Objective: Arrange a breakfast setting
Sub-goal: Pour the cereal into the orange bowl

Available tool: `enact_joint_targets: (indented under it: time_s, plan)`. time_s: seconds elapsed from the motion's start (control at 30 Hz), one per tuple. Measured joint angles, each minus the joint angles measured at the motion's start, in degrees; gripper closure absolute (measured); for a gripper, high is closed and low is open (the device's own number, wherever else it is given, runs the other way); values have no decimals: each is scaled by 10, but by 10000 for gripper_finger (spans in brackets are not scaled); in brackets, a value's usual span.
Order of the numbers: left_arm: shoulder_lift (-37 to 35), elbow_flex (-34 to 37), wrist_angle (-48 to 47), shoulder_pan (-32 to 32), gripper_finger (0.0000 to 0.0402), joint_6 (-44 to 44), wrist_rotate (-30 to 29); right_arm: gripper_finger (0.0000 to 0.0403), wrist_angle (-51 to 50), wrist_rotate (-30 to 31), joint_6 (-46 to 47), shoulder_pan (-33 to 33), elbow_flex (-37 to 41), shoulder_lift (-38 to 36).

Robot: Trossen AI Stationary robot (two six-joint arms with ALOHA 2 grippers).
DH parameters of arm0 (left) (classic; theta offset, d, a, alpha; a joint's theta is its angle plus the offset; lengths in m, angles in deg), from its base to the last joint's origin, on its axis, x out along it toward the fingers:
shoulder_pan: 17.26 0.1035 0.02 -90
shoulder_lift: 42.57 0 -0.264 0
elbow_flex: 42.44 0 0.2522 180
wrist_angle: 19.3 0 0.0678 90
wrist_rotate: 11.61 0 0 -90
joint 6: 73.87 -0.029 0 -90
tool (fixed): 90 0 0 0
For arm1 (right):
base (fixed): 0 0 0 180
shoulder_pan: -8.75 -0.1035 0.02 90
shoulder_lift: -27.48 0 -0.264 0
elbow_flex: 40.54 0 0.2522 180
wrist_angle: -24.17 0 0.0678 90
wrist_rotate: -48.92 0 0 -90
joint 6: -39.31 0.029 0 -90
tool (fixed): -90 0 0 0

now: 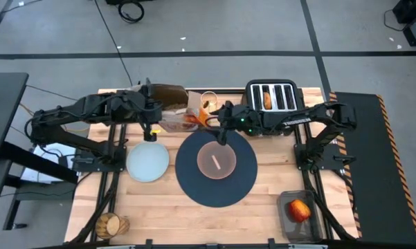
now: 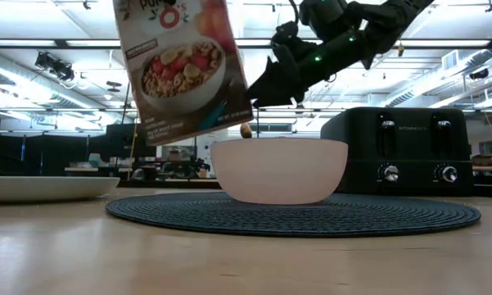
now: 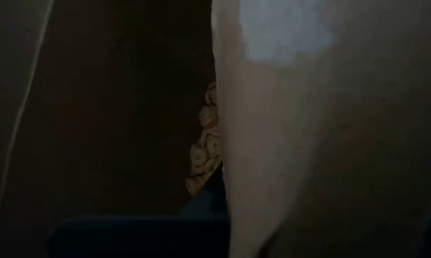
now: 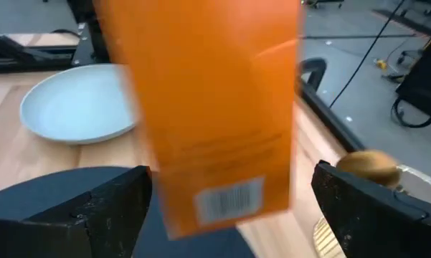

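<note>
While the tumbler (image 1: 109,225) sat at the near edge of the wooden table (image 1: 263,214) on the left, the red apple (image 1: 298,209) lay in a dark tray (image 1: 288,223) at the near right corner. Farther back, the pinkish bowl (image 1: 216,161) stood in the middle of the round navy placemat (image 1: 192,187), and the pale blue plate (image 1: 148,162) lay just beside the mat on its left. Above the far side of the bowl, the cereal box (image 2: 184,65) hung tilted in the air (its picture side faced the low camera). The left gripper (image 1: 149,128) was closed tight on the box, near the far edge of the plate. The right gripper (image 1: 221,133) hovered over the mat's far edge, right by the box, with its fingers (image 4: 93,204) spread wide and holding nothing. At the far edge, the black toaster (image 1: 271,97) stood with a bagel (image 1: 266,101) in one slot.
</note>
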Motion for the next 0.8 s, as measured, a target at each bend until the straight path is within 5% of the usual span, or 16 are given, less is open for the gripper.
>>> enact_joint_targets:
  time_s: [0.17, 0.43, 0.8]
  plan:
    - [0, -2, -4, -10, 395, 8, -3, 10, 18, -13, -17, 11, -7, 1]
    - [0, -2, 14, -13, 395, 9, 0, 10, 100, -120, -41, 16, -6, 40]
    - [1, -9, 34, -21, 395, 2, -7, 26, 137, -127, -27, 12, -6, 53]
